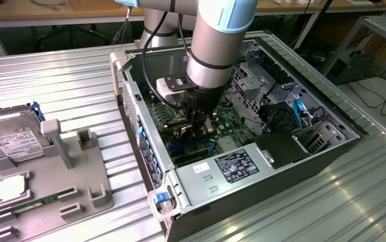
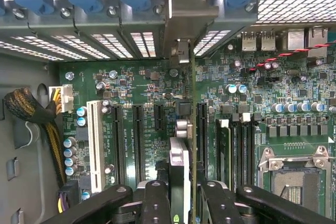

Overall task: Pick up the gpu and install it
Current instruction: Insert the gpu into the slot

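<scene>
- The tool (image 2: 182,205) is gripping the gpu (image 2: 179,166) edge-on, its jaws narrowed onto the card.
- The gpu is hanging directly beneath the tool inside the computer case (image 1: 267,206), just above the motherboard (image 2: 131,85).
- Its long axis is running parallel to the expansion slots (image 2: 139,140), with the bracket end facing the case's rear wall.

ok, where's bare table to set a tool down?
Free: table at the exterior view's upper left, bordered by tray and case; also the lower right corner, past the case. Crowded: the tray, and inside the case around the gripper clamping the gpu.
</scene>
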Available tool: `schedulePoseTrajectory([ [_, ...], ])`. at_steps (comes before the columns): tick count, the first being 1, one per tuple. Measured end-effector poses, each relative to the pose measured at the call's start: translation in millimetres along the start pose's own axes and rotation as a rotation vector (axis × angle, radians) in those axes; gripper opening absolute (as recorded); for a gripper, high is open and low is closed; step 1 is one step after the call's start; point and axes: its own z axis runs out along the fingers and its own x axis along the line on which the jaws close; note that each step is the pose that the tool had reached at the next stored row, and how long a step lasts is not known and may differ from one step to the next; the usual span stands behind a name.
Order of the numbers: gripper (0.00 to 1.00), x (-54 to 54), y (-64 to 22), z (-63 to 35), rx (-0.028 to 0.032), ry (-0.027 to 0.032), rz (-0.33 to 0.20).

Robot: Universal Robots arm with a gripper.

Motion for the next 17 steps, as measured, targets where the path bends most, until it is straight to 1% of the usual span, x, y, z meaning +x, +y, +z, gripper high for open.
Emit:
schedulePoseTrajectory([
  [9,0.28,-0.5,0.0,0.4,-0.0001,0.0,0.001],
  [12,0.28,-0.6,0.1,-1.7,0.0,-0.0001,0.001],
  [17,0.28,-0.5,0.1,-1.8,0.0,0.0,0.001],
])
